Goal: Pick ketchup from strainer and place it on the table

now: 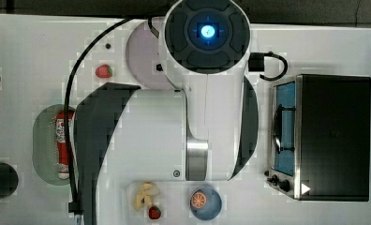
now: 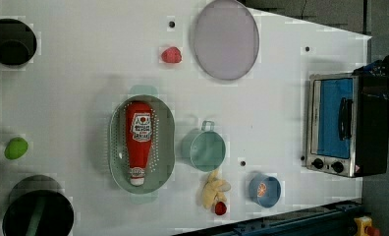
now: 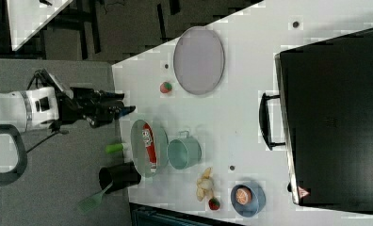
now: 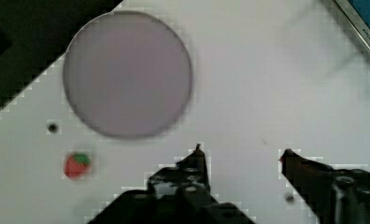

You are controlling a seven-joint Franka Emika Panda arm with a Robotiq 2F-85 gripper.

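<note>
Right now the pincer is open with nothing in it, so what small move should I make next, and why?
Probably bring the pincer over the ketchup before lowering. In the wrist view its open fingers hang above bare table beside the purple plate, while the left view shows the bottle lying flat in the strainer, untouched, with the green cup close alongside.

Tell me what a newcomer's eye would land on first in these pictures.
First, the red ketchup lying flat in the pale green strainer, at the left view's centre left. Next, the toaster oven at the left view's right edge. In the wrist view, the gripper hangs open above bare table near a round lilac plate.
</note>
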